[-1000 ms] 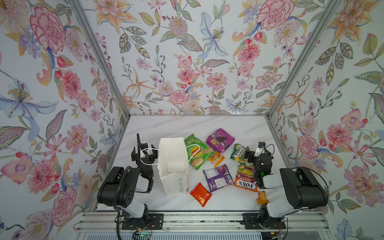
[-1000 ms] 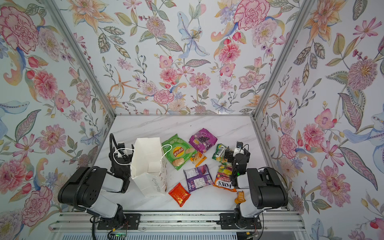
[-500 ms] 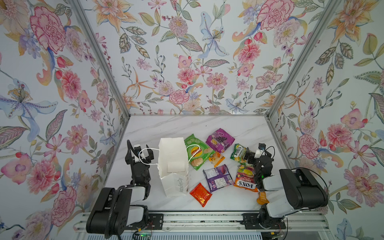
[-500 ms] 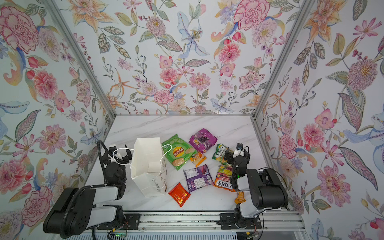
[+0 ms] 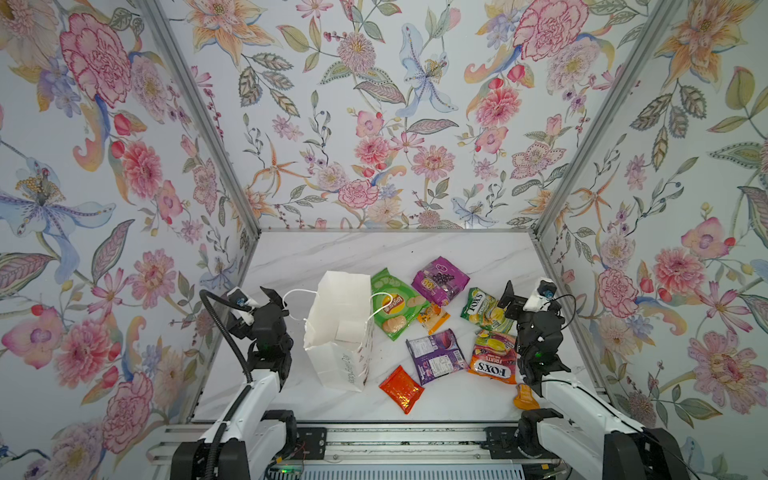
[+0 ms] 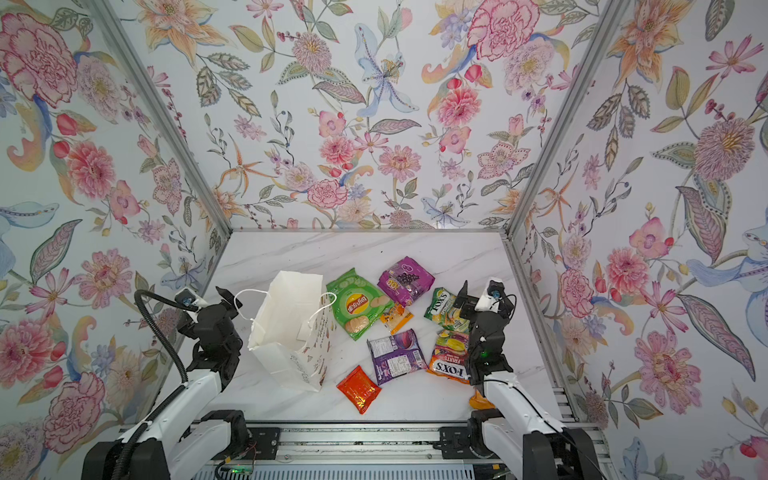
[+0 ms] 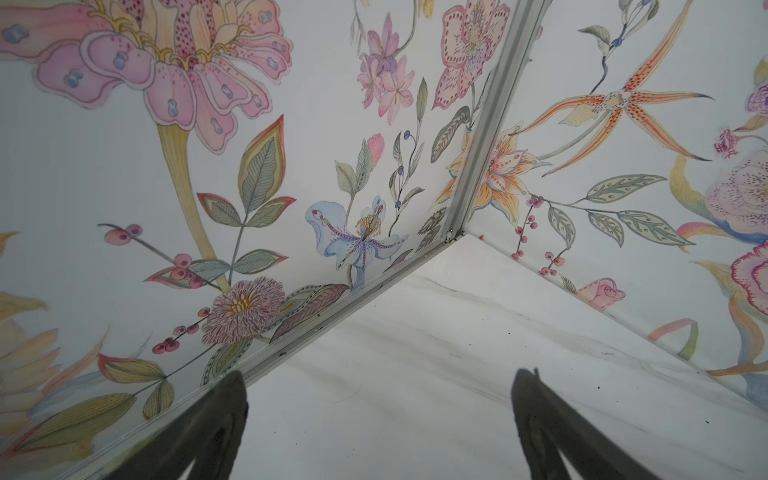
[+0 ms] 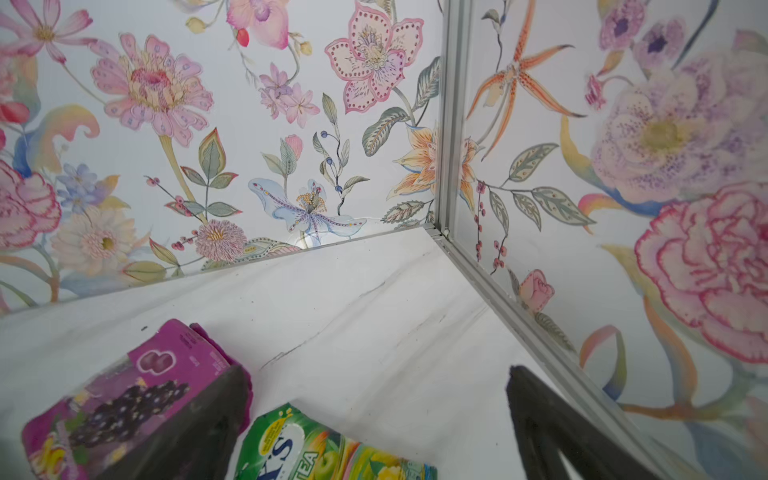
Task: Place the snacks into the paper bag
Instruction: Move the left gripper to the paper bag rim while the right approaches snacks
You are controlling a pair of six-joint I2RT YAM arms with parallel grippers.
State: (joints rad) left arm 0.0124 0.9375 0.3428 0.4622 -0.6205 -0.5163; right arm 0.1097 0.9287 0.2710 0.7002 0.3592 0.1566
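The paper bag [image 5: 345, 368] stands upright on the left-centre of the marble tabletop [image 5: 374, 253], its mouth gaping upward so packets can be dropped in from above. No packet shows inside it in either top view. One white cord handle [image 5: 291, 303] loops out towards the left arm. The other cord drapes over the edge of the green chips bag [image 5: 392, 307], which lies just beside the bag's right wall.

All the snacks lie loose on the tabletop to the right of the bag. A purple packet [image 5: 440, 280] sits farthest back and the green FOX'S bag [image 5: 484, 309] to its right. A small orange sachet [image 5: 432, 318] lies in the middle, and a second purple packet [image 5: 436, 355] and the orange FOX'S bag [image 5: 492, 359] lie nearer. The red-orange foil pack [image 5: 401, 388] is nearest the front edge. Another orange sachet [image 5: 524, 397] is half hidden by the right arm.

The left gripper [image 5: 266, 299] waits just left of the bag with its jaws spread wide and empty. Its wrist view shows only bare tabletop and the far-left corner between them. From there it could probably steady the bag or its handle. The right gripper [image 5: 517, 299], equally wide apart and holding nothing, hangs beside the green FOX'S bag [image 8: 332, 453], which shows low between its fingers [image 8: 540, 419]. That packet looks like the likeliest first pick. The task appears to be at its very start.
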